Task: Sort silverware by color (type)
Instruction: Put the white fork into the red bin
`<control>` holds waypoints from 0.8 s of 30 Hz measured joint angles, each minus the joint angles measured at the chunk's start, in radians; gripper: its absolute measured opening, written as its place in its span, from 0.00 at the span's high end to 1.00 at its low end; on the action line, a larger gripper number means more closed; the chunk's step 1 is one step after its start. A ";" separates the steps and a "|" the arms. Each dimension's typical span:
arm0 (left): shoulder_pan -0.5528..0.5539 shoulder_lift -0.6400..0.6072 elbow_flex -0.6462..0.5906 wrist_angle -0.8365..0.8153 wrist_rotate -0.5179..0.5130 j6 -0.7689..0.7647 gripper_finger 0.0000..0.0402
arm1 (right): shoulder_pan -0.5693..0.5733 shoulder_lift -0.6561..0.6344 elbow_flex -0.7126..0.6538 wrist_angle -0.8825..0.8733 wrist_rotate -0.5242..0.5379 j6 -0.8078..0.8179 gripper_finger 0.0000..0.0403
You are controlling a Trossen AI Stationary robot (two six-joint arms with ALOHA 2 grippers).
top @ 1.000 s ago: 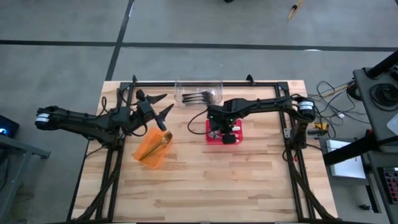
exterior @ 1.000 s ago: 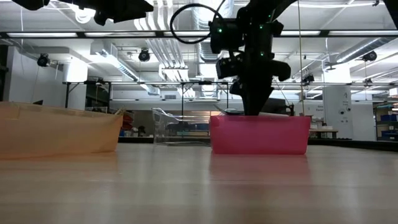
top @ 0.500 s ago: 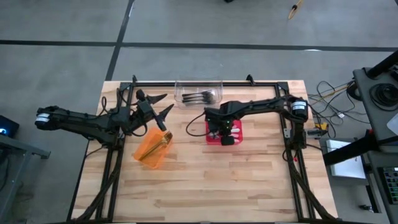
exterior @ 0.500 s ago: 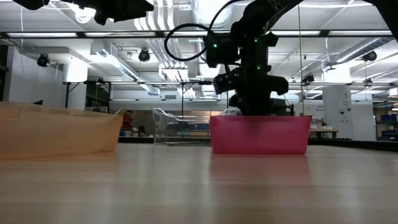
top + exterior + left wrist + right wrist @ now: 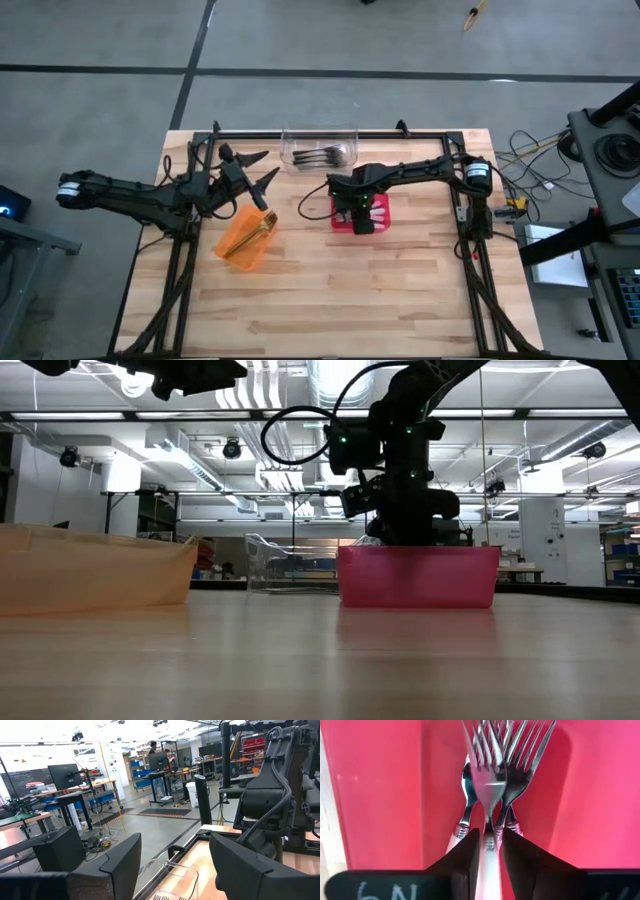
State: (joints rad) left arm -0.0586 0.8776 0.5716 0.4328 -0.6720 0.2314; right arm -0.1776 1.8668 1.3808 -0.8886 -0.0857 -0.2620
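Within 1 second the right gripper (image 5: 490, 851) had sunk deeper into the red bin (image 5: 381, 214); its jaws were clamped on a silver fork (image 5: 488, 785) above 3 others there, so release seemed near; the left gripper (image 5: 252, 168) waited with jaws apart over the counter (image 5: 330, 290).

The right arm reaches in from its base toward the middle, elbow bent, wrist pitched steeply down so the right gripper (image 5: 360, 222) points at the surface below it. Its two dark fingers (image 5: 462, 855) stand close together, pinching a white handle between them. The left arm stretches out level from its own side, and the left gripper (image 5: 257, 170) hangs raised in the air with its jaws spread wide.
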 joint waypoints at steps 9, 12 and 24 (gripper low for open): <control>-0.001 0.000 0.000 -0.001 0.001 -0.004 0.46 | 0.000 -0.035 0.000 -0.023 0.034 0.000 0.82; -0.007 -0.005 -0.003 -0.006 0.003 -0.005 0.46 | 0.000 -0.090 0.000 -0.018 0.035 0.024 0.83; -0.096 -0.078 -0.030 -0.258 0.011 -0.077 0.46 | 0.042 -0.462 -0.248 0.432 0.033 0.058 0.83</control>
State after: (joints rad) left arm -0.1550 0.7995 0.5415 0.1743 -0.6613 0.1545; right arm -0.1354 1.4048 1.1324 -0.4570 -0.0528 -0.2042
